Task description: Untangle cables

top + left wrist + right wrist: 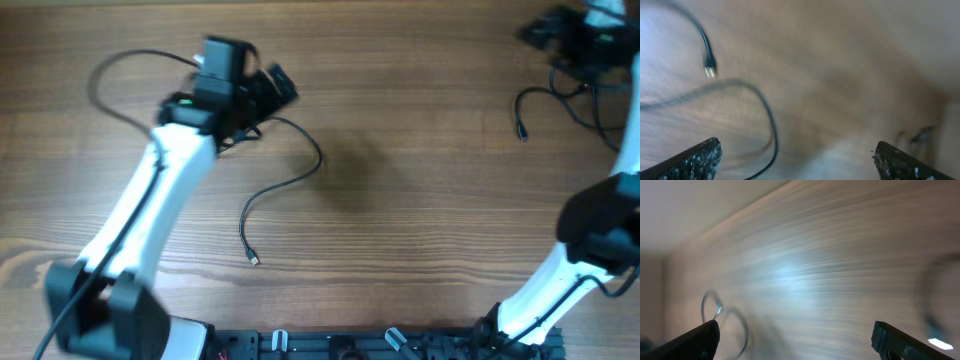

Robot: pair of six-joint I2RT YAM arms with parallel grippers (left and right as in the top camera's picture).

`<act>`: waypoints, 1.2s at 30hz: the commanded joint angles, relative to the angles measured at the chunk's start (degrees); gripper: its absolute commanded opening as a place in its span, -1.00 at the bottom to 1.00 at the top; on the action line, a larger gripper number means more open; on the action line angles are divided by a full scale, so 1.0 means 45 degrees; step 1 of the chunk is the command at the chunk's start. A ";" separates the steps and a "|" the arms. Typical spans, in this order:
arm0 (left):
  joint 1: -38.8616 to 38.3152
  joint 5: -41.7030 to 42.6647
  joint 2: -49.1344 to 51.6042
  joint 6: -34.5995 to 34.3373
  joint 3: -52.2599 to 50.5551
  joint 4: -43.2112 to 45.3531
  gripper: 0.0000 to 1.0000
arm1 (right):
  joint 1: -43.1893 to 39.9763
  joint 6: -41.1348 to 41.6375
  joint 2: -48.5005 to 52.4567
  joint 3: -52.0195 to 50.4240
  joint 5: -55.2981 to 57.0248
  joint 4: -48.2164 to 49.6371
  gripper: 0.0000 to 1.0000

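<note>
Left gripper (797,150): dark speckled fingers (695,160) spread wide, empty; right gripper (795,332) the same. Thin black cable (771,125), metal-tipped plug (710,71), curling on wood-grain table (400,200) beside left gripper. Overhead shows second cable (520,120), far right; right wrist view too blurred to tell.

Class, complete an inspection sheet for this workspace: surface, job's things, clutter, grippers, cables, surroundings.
Surface: wooden table, brown grain.
Job's things: one thin black cable curves across the left half to its metal-tipped plug; a second cable lies looped at the far right.
Clutter: nothing seen.
Grippers: left gripper and right gripper, jaws wide apart, holding nothing.
Cables: a black wire runs down the left arm.
Surroundings: black rig frame at the near edge.
</note>
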 commanded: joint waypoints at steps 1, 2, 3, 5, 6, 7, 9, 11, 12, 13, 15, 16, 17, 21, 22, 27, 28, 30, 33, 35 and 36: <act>0.1593 0.0505 -0.2098 0.0753 0.0719 -0.0442 1.00 | 0.2453 -0.0816 -0.0418 0.0083 0.0010 -0.0005 0.99; 0.2059 0.0525 -0.2433 0.0724 0.0719 -0.0777 1.00 | 0.3220 -0.0801 -0.0418 0.0083 0.0534 0.0019 1.00; 0.2482 0.0520 -0.2628 0.0729 0.0719 -0.1107 1.00 | 0.4129 -0.0763 -0.0413 0.0058 0.1234 0.0068 0.99; 0.4061 0.0520 -0.2686 0.0704 0.0714 -0.2671 1.00 | 0.6727 -0.0763 -0.0034 0.0058 0.2647 0.0253 0.99; 0.4464 0.0505 -0.2657 0.0656 0.0714 -0.3099 1.00 | 0.7475 -0.0797 0.0209 0.0058 0.2982 0.0432 0.98; 0.4959 0.0510 -0.2603 0.0447 0.0714 -0.3429 1.00 | 0.7966 -0.0928 0.0374 0.0058 0.3104 0.0583 0.98; 0.5897 0.0529 -0.2550 -0.0073 0.0704 -0.3920 1.00 | 0.9010 -0.2657 0.0860 0.0058 0.3094 0.1175 0.97; 0.6620 0.0529 -0.2443 -0.0287 0.0704 -0.4221 1.00 | 1.0025 -0.4687 0.1443 0.0058 0.3094 0.2113 0.97; 0.6795 0.0529 -0.2399 -0.0287 0.0704 -0.4386 1.00 | 1.0472 -0.5717 0.1739 0.0058 0.3099 0.2516 0.97; 0.6863 0.0525 -0.2356 -0.0287 0.0704 -0.4507 1.00 | 1.0744 -0.6300 0.1982 0.0058 0.3094 0.2735 0.95; 0.6868 0.0529 -0.2302 -0.0287 0.0699 -0.4590 1.00 | 1.1477 -0.7917 0.2793 0.0058 0.3094 0.3259 0.90; 0.6868 0.0529 -0.2302 -0.0287 0.0704 -0.4585 1.00 | 1.1701 -0.8189 0.3167 0.0058 0.3099 0.3633 0.89; 0.6868 0.0529 -0.2302 -0.0287 0.0704 -0.4585 1.00 | 1.1827 -0.8194 0.3502 0.0058 0.3094 0.4065 0.86; 0.6853 0.0529 -0.2302 -0.0287 0.0695 -0.4682 1.00 | 1.1963 -0.9262 0.4575 0.0058 0.3104 0.4473 0.72; 0.6853 0.0534 -0.2302 -0.0287 0.0695 -0.4687 1.00 | 1.1963 -0.9481 0.4930 0.0058 0.3094 0.4503 0.68; 0.6853 0.1404 -0.2302 -0.0282 0.0695 -0.4799 1.00 | 1.1963 -0.9466 0.5872 0.0058 0.3206 0.6509 0.29; 0.6853 0.1399 -0.2302 -0.0282 0.0695 -0.4886 1.00 | 1.1963 -0.9428 0.6023 0.0058 0.3385 0.6951 0.24; 0.6853 0.1394 -0.2302 -0.0277 0.0695 -0.4993 1.00 | 1.1963 -0.9408 0.6164 0.0058 0.3381 0.7373 -0.03; 0.6853 0.1394 -0.2302 -0.0282 0.0695 -0.5013 1.00 | 1.1963 -0.7868 0.6173 0.0058 0.3376 0.7844 -0.60; 0.6853 0.1399 -0.2302 -0.0282 0.0695 -0.5013 1.00 | 1.1963 -0.7431 0.6198 0.0058 0.3376 0.7805 -0.69; 0.6853 0.1394 -0.2302 -0.0282 0.0695 -0.5013 1.00 | 1.1963 -0.7431 0.6212 0.0058 0.3371 0.7689 -0.69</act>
